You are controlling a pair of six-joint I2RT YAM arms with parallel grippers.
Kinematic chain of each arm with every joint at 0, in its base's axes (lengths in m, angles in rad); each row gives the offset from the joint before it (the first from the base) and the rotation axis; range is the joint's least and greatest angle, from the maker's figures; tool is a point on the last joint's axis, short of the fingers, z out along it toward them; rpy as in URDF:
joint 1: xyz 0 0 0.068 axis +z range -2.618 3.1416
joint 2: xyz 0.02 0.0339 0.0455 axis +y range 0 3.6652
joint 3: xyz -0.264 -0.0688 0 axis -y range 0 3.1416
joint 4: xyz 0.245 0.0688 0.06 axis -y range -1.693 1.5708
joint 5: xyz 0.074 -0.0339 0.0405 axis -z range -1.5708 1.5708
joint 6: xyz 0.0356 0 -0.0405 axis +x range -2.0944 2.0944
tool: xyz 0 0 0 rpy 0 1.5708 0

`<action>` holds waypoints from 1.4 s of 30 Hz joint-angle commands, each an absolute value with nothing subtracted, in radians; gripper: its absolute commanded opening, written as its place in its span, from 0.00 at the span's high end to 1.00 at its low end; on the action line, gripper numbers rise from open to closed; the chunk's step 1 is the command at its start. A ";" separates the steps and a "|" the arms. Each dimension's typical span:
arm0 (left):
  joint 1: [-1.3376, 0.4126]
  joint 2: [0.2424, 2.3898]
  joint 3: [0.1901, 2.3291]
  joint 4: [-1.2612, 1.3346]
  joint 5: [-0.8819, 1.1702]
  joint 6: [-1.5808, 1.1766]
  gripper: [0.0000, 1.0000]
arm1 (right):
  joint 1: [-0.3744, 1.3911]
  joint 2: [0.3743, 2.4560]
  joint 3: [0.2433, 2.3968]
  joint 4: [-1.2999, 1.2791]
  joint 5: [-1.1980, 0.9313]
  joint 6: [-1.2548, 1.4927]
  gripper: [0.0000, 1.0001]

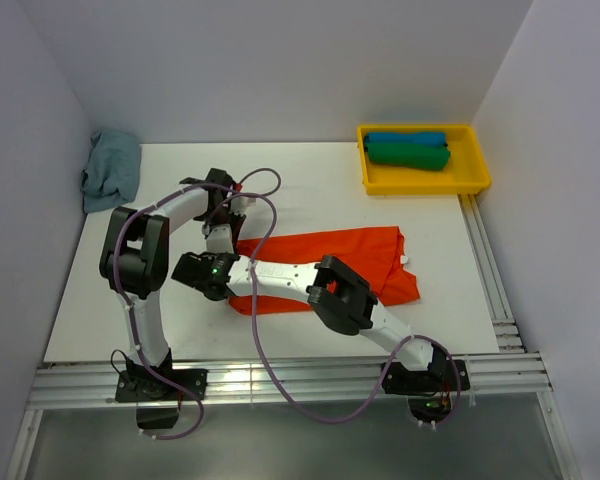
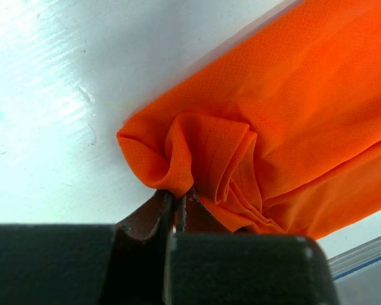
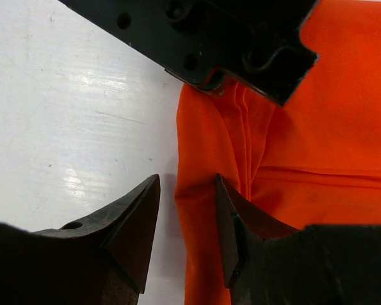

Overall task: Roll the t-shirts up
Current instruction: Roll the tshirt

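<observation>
An orange-red t-shirt [image 1: 330, 255] lies folded in a long band across the middle of the white table. My left gripper [image 1: 229, 242] is shut on a bunched fold at the shirt's left end; in the left wrist view [image 2: 178, 194] the cloth [image 2: 292, 114] is pinched between the closed fingers. My right gripper [image 1: 230, 262] is open just nearer, at the same end. In the right wrist view [image 3: 186, 181] its jaws straddle the shirt's left edge [image 3: 317, 140], one finger on bare table, the other on cloth.
A yellow tray [image 1: 425, 186] at the far right holds a rolled green shirt [image 1: 408, 156] and a rolled blue shirt [image 1: 405, 138]. A crumpled grey-blue shirt [image 1: 112, 170] lies at the far left by the wall. Aluminium rails [image 1: 490, 280] run along the right and near edges.
</observation>
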State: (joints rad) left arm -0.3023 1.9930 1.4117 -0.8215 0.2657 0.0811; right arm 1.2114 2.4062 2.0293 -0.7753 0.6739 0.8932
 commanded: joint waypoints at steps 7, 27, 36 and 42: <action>-0.310 2.017 1.459 -0.851 0.252 0.071 1.00 | 1.218 2.421 1.980 -0.816 0.675 0.914 0.57; -0.302 1.970 1.551 -0.850 0.359 0.058 0.51 | 1.088 1.980 1.070 0.162 0.263 1.143 0.91; -0.244 1.870 1.462 -0.795 0.579 0.101 0.32 | 0.973 2.012 0.763 0.823 0.049 1.403 0.93; -0.218 1.862 1.320 -0.732 0.661 0.135 0.32 | 0.945 2.146 0.680 1.153 0.015 1.594 0.94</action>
